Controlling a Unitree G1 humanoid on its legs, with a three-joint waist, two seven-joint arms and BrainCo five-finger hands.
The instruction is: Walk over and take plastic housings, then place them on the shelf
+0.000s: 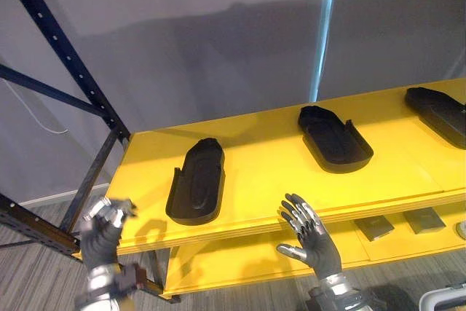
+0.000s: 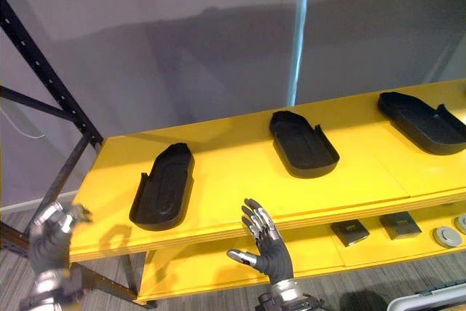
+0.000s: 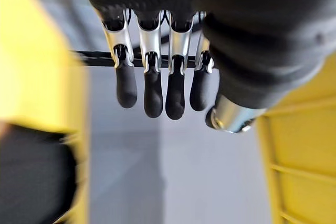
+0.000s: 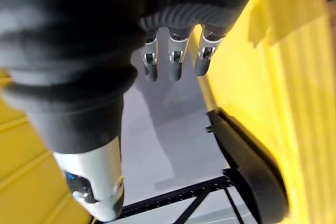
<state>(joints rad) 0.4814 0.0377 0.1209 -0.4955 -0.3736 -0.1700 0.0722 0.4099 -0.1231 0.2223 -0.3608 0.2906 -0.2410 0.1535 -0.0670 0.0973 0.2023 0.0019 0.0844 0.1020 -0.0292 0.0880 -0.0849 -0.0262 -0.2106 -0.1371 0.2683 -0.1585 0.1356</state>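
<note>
Presently, three black oblong plastic housings [image 1: 196,183] are laid on the yellow shelf board [image 1: 277,172]. The left hand [image 1: 102,229] is half spread and closing, the right hand [image 1: 313,237] is held spread, both empty, at its front edge; housings could be knocked off.

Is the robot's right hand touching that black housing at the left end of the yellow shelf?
Apart. In the left eye view, bare yellow shelf shows between the open right hand and the leftmost housing.
</note>
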